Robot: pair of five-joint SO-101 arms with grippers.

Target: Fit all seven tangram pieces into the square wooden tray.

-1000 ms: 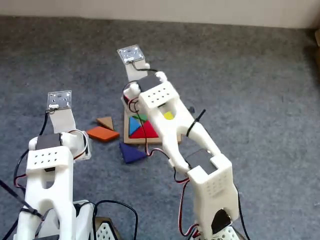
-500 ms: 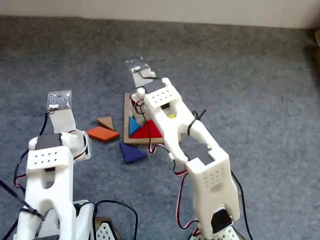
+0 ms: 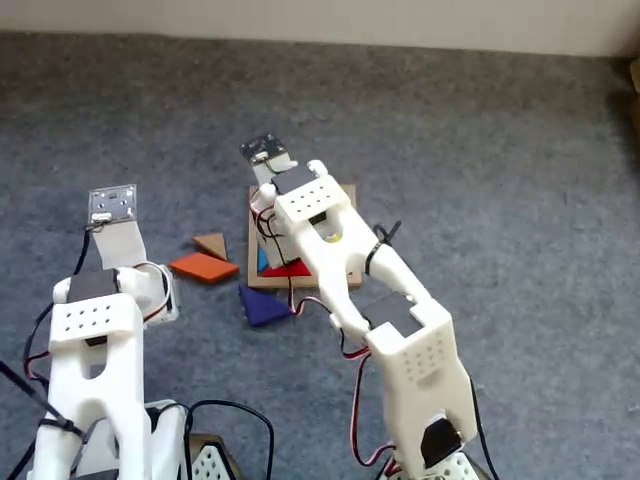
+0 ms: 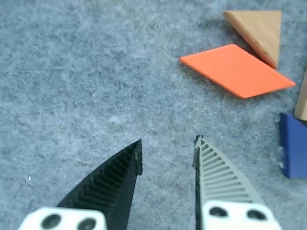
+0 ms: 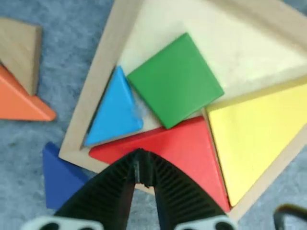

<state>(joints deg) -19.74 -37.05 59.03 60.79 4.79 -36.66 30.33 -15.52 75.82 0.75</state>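
**Right end effector [image 5: 144,167] has drawn back low over the tray [image 5: 101,72], clenched on nothing; four pieces seated, three outstanding.**

The grey, napped floor [image 3: 500,200] carries the square wooden tray with its raised rim. Inside lie flat painted pieces: yellow triangle [image 5: 254,143], red triangle [image 5: 177,148], green square [image 5: 175,86] turned against the rim, light-blue triangle [image 5: 112,115]. Beside the tray lie the orange parallelogram [image 4: 237,70], dark-blue triangle [image 3: 262,305] and bare-wood triangle [image 4: 256,31]. The left end effector [image 4: 168,143] hangs released nearby.
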